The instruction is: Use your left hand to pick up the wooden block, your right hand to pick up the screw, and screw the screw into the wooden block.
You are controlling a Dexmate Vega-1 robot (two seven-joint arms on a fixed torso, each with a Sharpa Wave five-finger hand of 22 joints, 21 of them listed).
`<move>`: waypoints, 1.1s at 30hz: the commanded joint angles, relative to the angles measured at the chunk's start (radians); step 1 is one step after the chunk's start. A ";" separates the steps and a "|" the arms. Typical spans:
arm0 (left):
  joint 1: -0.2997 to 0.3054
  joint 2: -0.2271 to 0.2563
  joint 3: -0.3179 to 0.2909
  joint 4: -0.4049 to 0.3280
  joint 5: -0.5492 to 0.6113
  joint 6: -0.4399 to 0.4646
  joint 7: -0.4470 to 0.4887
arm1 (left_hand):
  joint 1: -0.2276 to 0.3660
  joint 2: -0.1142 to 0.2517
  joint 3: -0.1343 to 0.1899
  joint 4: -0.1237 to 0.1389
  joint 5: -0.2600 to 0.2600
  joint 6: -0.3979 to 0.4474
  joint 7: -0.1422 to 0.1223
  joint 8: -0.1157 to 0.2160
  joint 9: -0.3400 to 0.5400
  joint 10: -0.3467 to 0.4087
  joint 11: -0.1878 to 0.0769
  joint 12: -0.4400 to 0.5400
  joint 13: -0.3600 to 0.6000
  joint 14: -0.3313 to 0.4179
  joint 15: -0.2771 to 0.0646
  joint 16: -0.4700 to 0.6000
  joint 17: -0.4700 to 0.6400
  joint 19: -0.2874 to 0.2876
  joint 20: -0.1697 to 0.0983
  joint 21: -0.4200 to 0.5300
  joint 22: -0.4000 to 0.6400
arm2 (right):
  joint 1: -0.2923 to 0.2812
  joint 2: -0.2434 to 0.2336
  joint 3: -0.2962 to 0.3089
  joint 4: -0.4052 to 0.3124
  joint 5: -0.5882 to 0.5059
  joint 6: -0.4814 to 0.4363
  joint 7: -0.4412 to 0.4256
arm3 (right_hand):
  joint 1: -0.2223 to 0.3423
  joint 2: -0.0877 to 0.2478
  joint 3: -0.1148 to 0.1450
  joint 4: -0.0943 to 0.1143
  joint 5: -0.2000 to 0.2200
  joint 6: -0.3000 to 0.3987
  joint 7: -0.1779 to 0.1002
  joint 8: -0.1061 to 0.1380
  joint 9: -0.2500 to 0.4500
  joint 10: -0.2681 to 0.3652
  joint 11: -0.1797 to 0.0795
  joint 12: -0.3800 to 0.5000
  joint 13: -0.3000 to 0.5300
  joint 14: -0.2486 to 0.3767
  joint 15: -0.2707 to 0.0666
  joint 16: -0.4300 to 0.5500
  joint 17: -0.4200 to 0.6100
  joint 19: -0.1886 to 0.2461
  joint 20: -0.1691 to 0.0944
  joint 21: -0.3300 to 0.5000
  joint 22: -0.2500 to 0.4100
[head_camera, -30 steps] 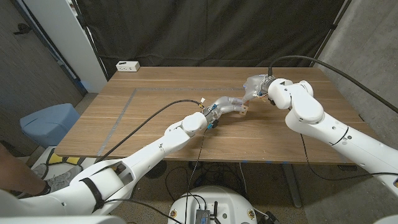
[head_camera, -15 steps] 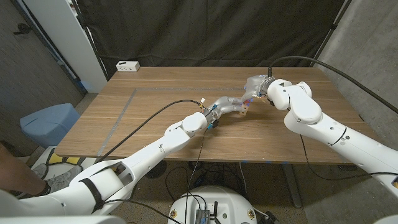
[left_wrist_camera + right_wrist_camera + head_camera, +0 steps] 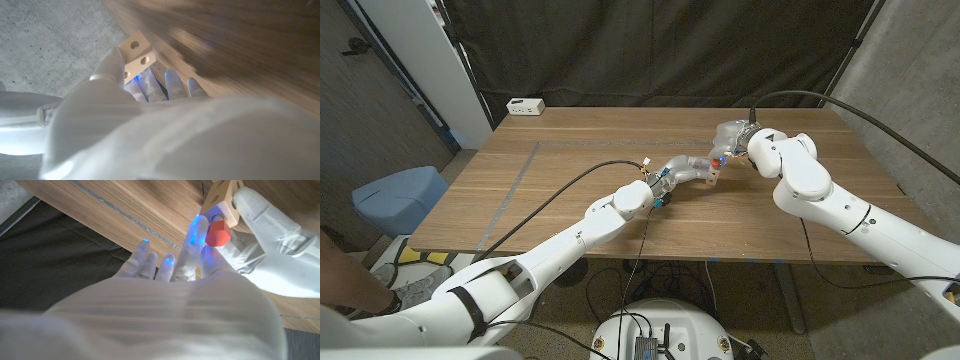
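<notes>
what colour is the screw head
Red, clearest in the right wrist view: screw against the wooden block.

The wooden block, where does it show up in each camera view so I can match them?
Head view: wooden block sits right of centre, where the two hands meet.
Left wrist view: block upper left, gripped by the left robot hand.
Right wrist view: block top right, behind the red-headed screw.
Shared landmark: the wooden table.

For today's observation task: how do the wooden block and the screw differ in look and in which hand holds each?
The wooden block is pale and boxy with round holes; the screw shows a red head. The left hand grips the wooden block; the right hand holds the screw. Both meet above the table.
</notes>
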 commanded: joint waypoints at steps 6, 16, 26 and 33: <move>-0.005 -0.003 -0.001 0.015 -0.004 -0.006 -0.004 | 0.002 0.011 0.030 0.025 0.005 0.039 0.027 0.006 0.005 0.007 0.000 0.008 0.041 0.003 -0.037 0.001 0.003 0.006 0.000 0.003 0.003 | 0.003 0.026 -0.024 0.023 -0.054 -0.023 -0.023 | -0.025 0.005 -0.015 0.004 0.003 0.042 -0.001 0.007 -0.004 0.037 -0.011 -0.001 0.002 0.029 -0.069 0.011 0.002 0.018 -0.004 0.006 0.002; -0.007 -0.005 -0.002 0.025 -0.008 -0.014 -0.008 | 0.001 0.012 0.031 0.025 0.006 0.039 0.028 0.006 0.005 0.007 0.000 0.008 0.041 0.005 -0.036 0.001 0.003 0.006 -0.002 0.003 0.003 | 0.001 0.030 -0.024 0.015 -0.094 -0.034 0.003 | -0.114 -0.034 -0.055 0.025 0.001 -0.015 0.010 -0.034 -0.009 0.024 0.030 -0.024 0.003 0.026 -0.049 -0.010 -0.001 0.008 0.008 -0.003 0.003; -0.010 -0.005 -0.001 0.029 -0.010 -0.018 -0.016 | -0.003 0.013 0.033 0.027 0.006 0.037 0.031 0.005 0.005 0.006 0.001 0.008 0.041 0.005 -0.036 0.001 0.003 0.006 0.000 0.003 0.003 | -0.005 0.027 -0.006 0.000 -0.085 -0.022 0.033 | -0.187 -0.053 -0.080 0.041 0.002 -0.105 0.021 -0.084 -0.005 -0.015 0.085 -0.039 0.006 0.008 -0.023 -0.033 0.001 -0.015 0.026 -0.010 0.003; -0.010 -0.004 -0.001 0.026 -0.010 -0.017 -0.017 | -0.004 0.012 0.033 0.027 0.006 0.036 0.032 0.004 0.005 0.005 0.003 0.008 0.042 0.004 -0.034 0.000 0.002 0.006 0.000 0.003 0.003 | -0.009 0.020 0.013 -0.016 -0.050 -0.006 0.043 | -0.231 -0.058 -0.099 0.046 0.001 -0.216 0.031 -0.138 0.001 -0.060 0.138 -0.044 0.008 -0.019 0.010 -0.049 0.003 -0.047 0.045 -0.014 0.003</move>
